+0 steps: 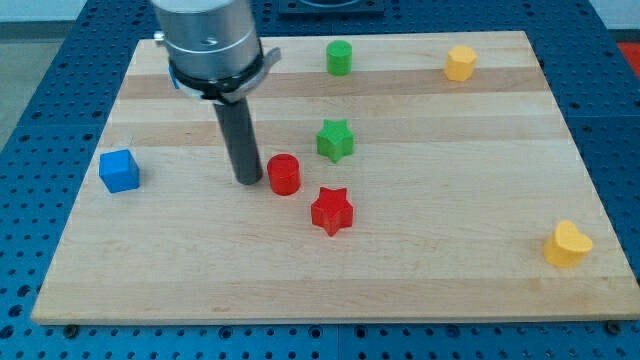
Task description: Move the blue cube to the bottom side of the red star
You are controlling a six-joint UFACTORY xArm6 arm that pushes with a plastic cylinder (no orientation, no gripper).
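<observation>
The blue cube [119, 171] sits near the board's left edge. The red star [332, 211] lies near the middle of the board, well to the right of the cube and slightly lower. My tip [249, 181] stands between them, just left of a red cylinder [284, 174], close to it or touching. The tip is far to the right of the blue cube and up-left of the red star.
A green star [336, 140] lies above the red star. A green cylinder [340, 58] and a yellow block [460, 63] sit near the top edge. A yellow heart-shaped block [567, 245] lies at the lower right. Something blue [174, 80] peeks from behind the arm at the upper left.
</observation>
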